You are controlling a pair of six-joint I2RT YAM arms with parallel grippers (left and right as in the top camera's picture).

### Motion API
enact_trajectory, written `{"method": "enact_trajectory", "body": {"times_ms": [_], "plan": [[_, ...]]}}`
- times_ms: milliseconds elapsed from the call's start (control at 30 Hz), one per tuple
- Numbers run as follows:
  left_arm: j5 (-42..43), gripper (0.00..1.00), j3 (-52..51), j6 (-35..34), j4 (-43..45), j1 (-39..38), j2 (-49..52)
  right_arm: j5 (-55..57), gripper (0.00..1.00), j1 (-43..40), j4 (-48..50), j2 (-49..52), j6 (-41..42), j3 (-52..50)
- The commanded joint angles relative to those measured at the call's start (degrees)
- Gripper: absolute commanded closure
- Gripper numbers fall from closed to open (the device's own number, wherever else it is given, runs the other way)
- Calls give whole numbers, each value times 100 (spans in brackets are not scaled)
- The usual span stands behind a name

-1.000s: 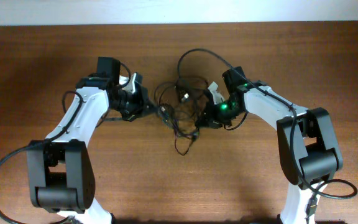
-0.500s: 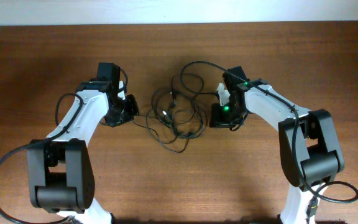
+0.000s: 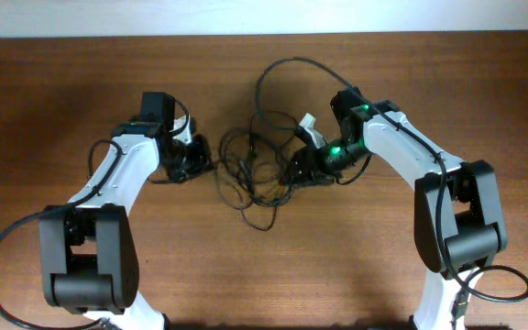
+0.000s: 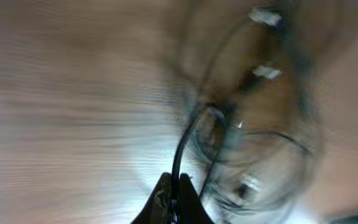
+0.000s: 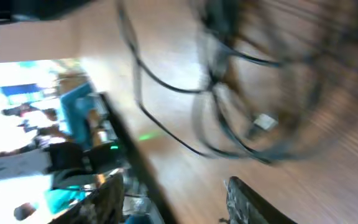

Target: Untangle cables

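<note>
Looks mid-pull: left gripper (image 4: 174,199) clamps one of the cables (image 3: 257,174). Right gripper (image 5: 176,202), right of them, gapes empty. It likely needs a strand next.

1. Overhead, the cables (image 3: 259,170) are too thin to tell which strand lies over which, or how many there are.
2. In the same view, the left gripper (image 3: 198,157) and right gripper (image 3: 299,165) hide their fingertips under their own bodies.
3. The arm bases (image 3: 90,293) run off the bottom edge.
4. The left wrist view is smeared: the plugs (image 4: 267,71) are pale flecks, and the left fingers (image 4: 163,202) are cut off by the bottom edge.
5. The right wrist view is smeared too: a silver tip (image 5: 265,121) is only a blur, the right fingers (image 5: 253,202) are cut off below, and the bright room (image 5: 36,112) is visible but blurred.
</note>
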Motion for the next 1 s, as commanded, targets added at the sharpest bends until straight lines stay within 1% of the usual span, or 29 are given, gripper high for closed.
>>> {"method": "enact_trajectory", "body": {"times_ms": [0,33,100,167,200,233,267,300,333,367,400,433,467,500,567,633,733,800,967], "plan": [[2553,100,-33,763,387,7,31,-890,46,-37,273,31,-26,81],[2601,100,-33,765,444,4,31,-892,47,-37,501,31,540,81],[2494,100,-33,787,435,4,31,-892,47,-13,848,31,1344,81],[2498,100,-33,787,417,4,31,-826,47,68,1357,31,1904,81],[2500,100,-33,833,389,4,31,-671,47,96,1475,31,2159,81],[2496,100,-33,999,341,-2,31,-210,47,146,1683,33,2833,79],[2483,100,-37,1132,315,-17,31,101,47,208,1867,42,3327,79],[2284,100,-39,1281,262,-57,31,289,47,278,2050,57,3628,79],[1880,100,-39,1296,212,-105,31,393,47,354,2210,70,3823,79],[1193,100,-39,1294,131,-184,31,520,47,452,2350,85,3980,79],[164,100,-39,1290,9,-313,31,675,47,553,2411,107,4015,79],[-448,100,-50,1244,-55,-417,31,793,47,623,2411,118,4028,79],[-876,100,-107,1064,-59,-560,31,894,47,684,2411,118,4030,79],[-960,100,-160,944,-20,-684,31,988,47,737,2415,118,4033,79],[-968,100,-219,946,57,-870,31,1143,47,809,2428,118,4070,79],[-1003,100,-223,946,94,-970,31,1346,47,848,2457,118,4288,76],[-1003,100,-223,946,92,-977,31,1515,47,848,2660,122,4747,68],[-1003,100,-225,946,92,-977,31,1517,47,855,2955,162,5316,63],[-1003,100,-225,949,92,-977,31,1589,47,1080,3484,428,6290,63]]}}
